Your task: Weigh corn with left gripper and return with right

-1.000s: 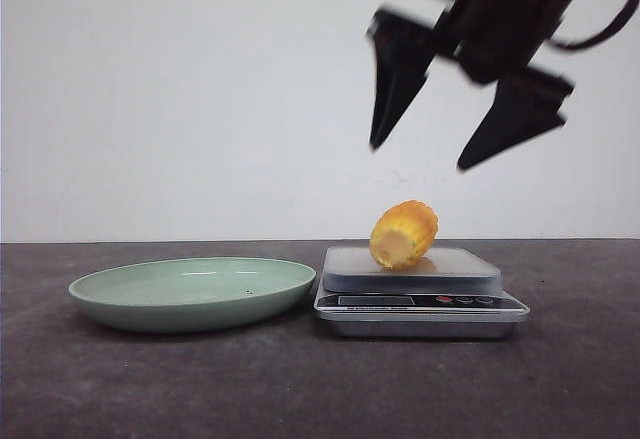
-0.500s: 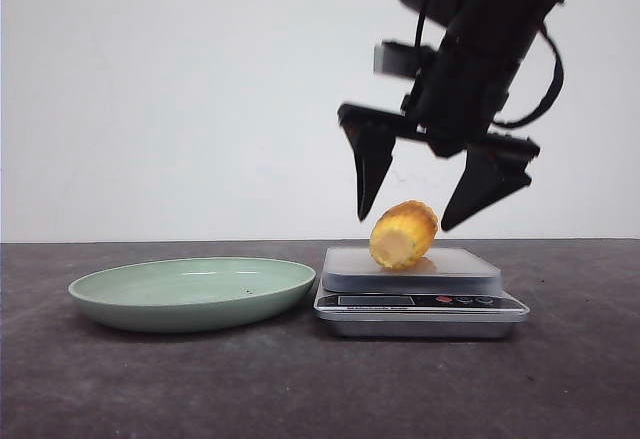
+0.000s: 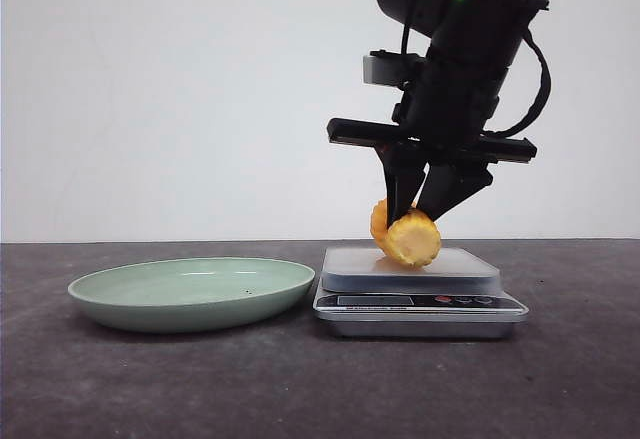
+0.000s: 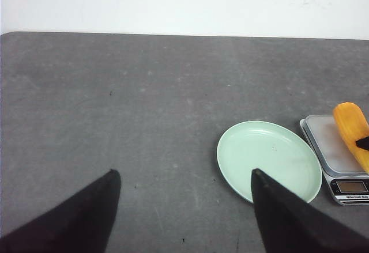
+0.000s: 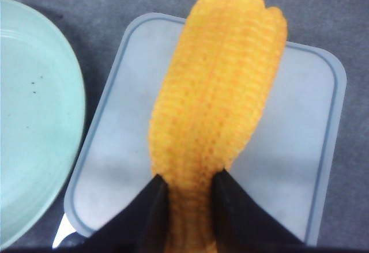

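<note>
The right gripper [image 3: 420, 221] has been lowered since a moment ago, and its black fingers [image 5: 147, 215], spread wide then, are now clamped on the near end of the corn [image 3: 406, 235]. The corn is turned slightly and lies on the platform of the scale [image 3: 420, 294], right of the green plate [image 3: 192, 292]. The left gripper [image 4: 183, 207] is held spread and empty above the dark table [image 4: 115, 103], well left of the plate.

dark table [image 3: 120, 389] bears plate [image 3: 192, 293], scale [image 3: 420, 304].
</note>
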